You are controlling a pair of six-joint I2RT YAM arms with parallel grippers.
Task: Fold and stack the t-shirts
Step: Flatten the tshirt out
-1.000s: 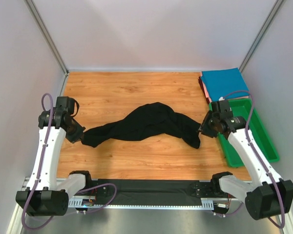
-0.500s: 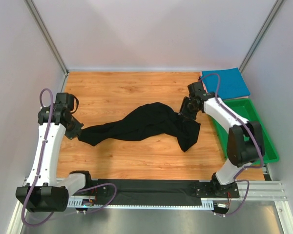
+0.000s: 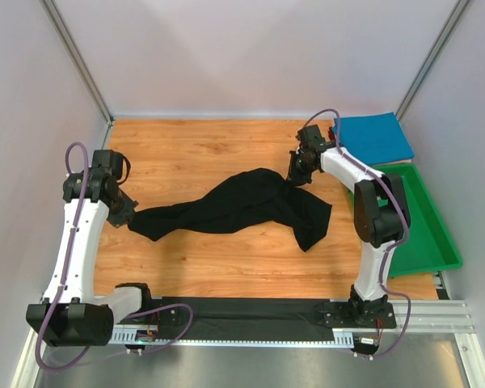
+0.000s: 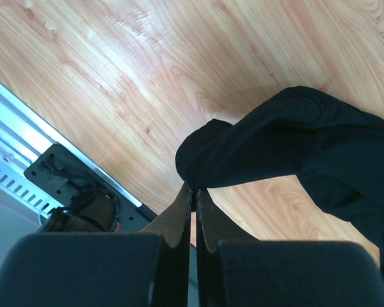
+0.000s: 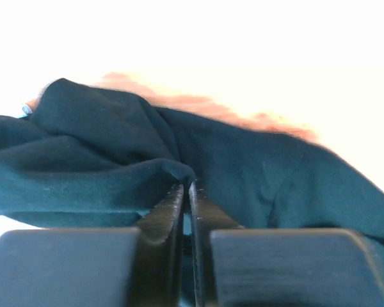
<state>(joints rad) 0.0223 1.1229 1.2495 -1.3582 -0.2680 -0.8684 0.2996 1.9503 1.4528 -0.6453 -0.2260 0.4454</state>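
From above, the black t-shirt (image 3: 242,206) lies stretched across the middle of the tabletop (image 3: 194,153). Its long axis runs left to right and climbs a little toward the far right. The narrow left end points at the left claw (image 3: 128,217), which is clamped on that end. The right end is broader, with a flap drooping toward the near edge. The right claw (image 3: 295,176) sits at its far corner. A folded teal-blue t-shirt (image 3: 376,139) lies in the far right corner. The green tray (image 3: 428,242) is just nearer than it, along the right edge.

A second ago the right arm hung over the tray with its claw at the shirt's right tail. It now reaches out toward the far side, near the teal-blue t-shirt. The drooping tail still hangs toward the near edge. The left arm has hardly shifted.

In the left wrist view, the left claw (image 4: 193,190) has its fingers pressed together on the rounded end of the black t-shirt (image 4: 294,141), which trails off to the right over the wood.

In the right wrist view, the background is washed out. The right claw (image 5: 187,185) is closed on a raised fold of the black t-shirt (image 5: 102,166), which spreads to both sides.
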